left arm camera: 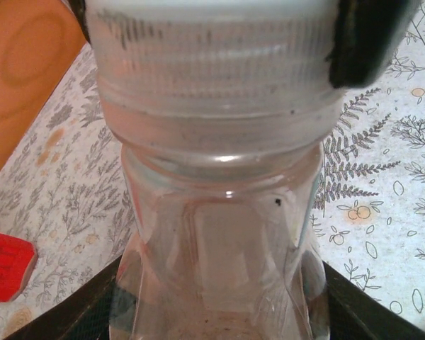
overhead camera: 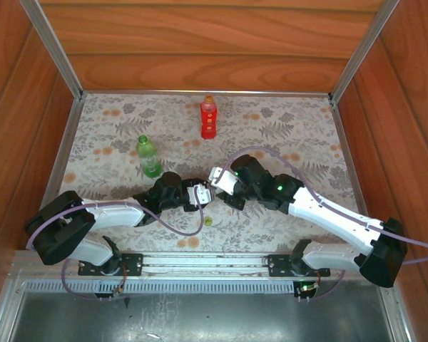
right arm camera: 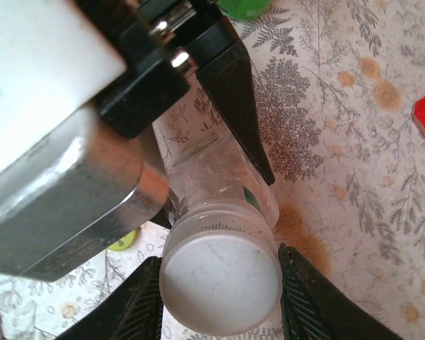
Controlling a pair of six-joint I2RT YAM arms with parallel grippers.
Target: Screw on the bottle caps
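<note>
Clear bottle (left arm camera: pixel 219 269), over the table (overhead camera: pixel 299 142) near the arms, is grasped by the left gripper (overhead camera: pixel 202 196). The right gripper (right arm camera: pixel 219 258) pinches the white cap (right arm camera: pixel 221 280) on its neck. Green bottle (overhead camera: pixel 148 157) and red bottle (overhead camera: pixel 208 117) stand farther back. A yellow-green cap (overhead camera: pixel 208 221) lies nearer.

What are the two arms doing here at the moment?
The left gripper holds the clear bottle by its body, and the right gripper is closed around the white cap sitting on its neck. The green bottle and the red bottle stand further back. A yellow-green cap lies loose near the grippers.
</note>
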